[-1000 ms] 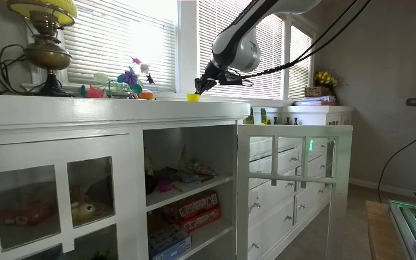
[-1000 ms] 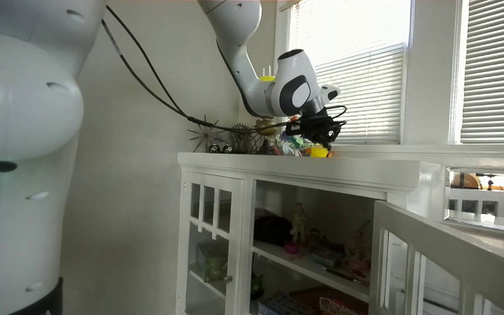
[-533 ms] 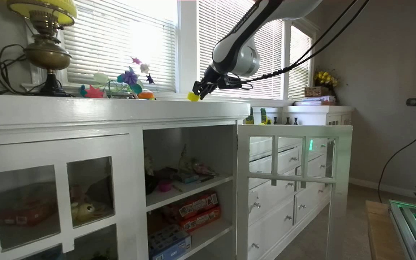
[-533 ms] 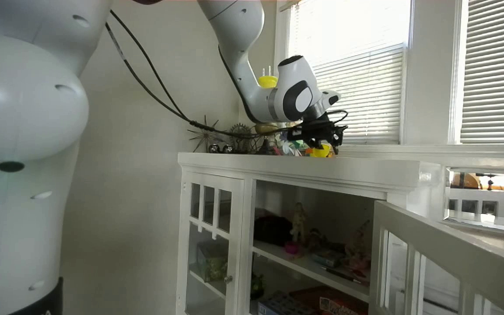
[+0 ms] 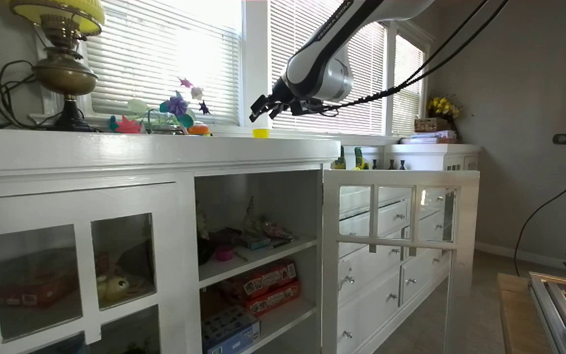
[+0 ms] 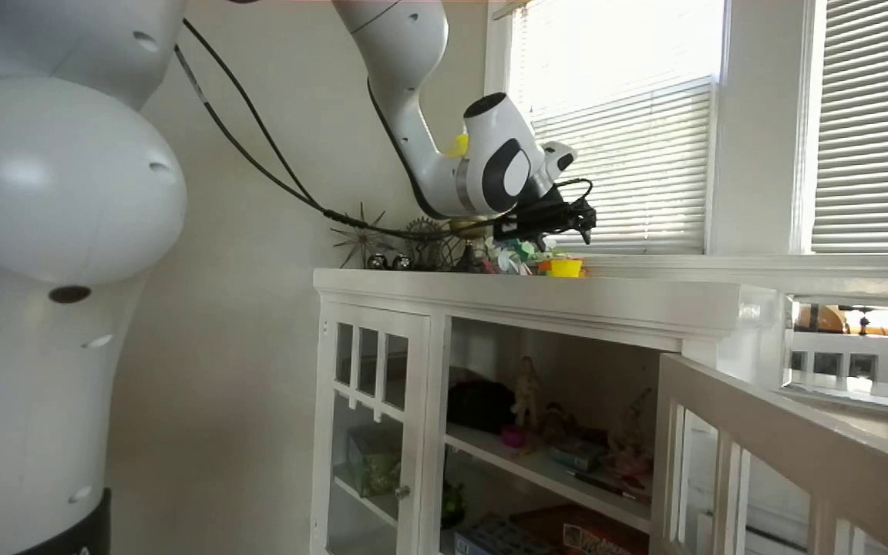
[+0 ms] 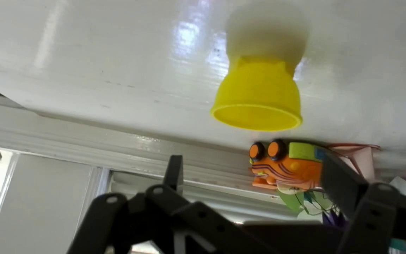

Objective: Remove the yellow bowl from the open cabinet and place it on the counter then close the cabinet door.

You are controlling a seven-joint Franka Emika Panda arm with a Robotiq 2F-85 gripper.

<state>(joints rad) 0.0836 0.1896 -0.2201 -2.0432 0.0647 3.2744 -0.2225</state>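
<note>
Half my job looks done: the yellow bowl (image 5: 261, 133) sits on the surface (image 5: 165, 149), six o'clock from my spread, empty end effector (image 5: 262, 117) in an exterior view. The open cabinet door (image 5: 395, 241), four o'clock from both, needs shutting.

The yellow bowl (image 5: 261, 133) sits upright on the long white table (image 5: 130, 150), rim facing up. Above it, near but apart, a pair of black fingers (image 5: 257, 107) stands spread, at the end of a white and black arm (image 5: 310, 69) that slants down from the upper right. Farther left on the table are a brass lamp (image 5: 65, 76) with a yellow shade (image 5: 81, 7) and, between lamp and bowl, colourful flower shapes (image 5: 177, 104). Below, the open cabinet (image 5: 288, 199) holds a small pink container (image 5: 224, 253) on its upper shelf (image 5: 258, 262); on the lower shelf (image 5: 290, 317) lie red boxes (image 5: 273, 298) and a blue box (image 5: 231, 332). The cabinet door (image 5: 396, 241) stands wide open.
</note>
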